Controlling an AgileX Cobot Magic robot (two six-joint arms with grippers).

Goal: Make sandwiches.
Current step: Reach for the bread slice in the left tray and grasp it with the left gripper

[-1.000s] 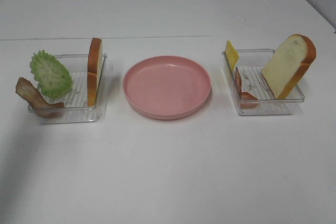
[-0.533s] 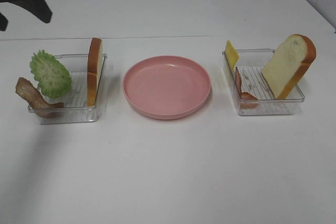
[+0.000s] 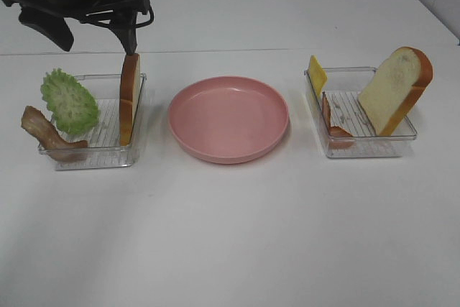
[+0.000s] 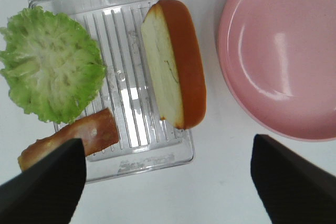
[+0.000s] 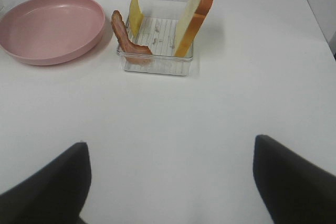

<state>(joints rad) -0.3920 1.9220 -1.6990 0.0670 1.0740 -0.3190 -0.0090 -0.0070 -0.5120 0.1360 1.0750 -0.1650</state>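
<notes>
You see the left gripper [image 3: 95, 39] at upper left, jaws wide apart and empty, over the left tray [image 3: 93, 162] with lettuce [image 3: 68, 101], bacon strip [image 3: 43, 131] and upright bread slice [image 3: 129, 95]. The right gripper [image 5: 170, 182] gapes empty too. At right, the right tray [image 3: 366, 150] holds cheese [image 3: 316, 75], second bacon strip [image 3: 332, 124] and leaning bread slice [image 3: 395, 90].

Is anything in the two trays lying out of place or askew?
Slightly. In the left tray, the bacon strip hangs over the outer rim and the lettuce leaf leans out past it. Nothing is spilled or damaged.

Clear tray [image 5: 163, 65] — bacon [image 5: 125, 38], cheese [image 5: 135, 14], leaning bread [image 5: 193, 17] — beside pink plate [image 5: 50, 27].
</notes>
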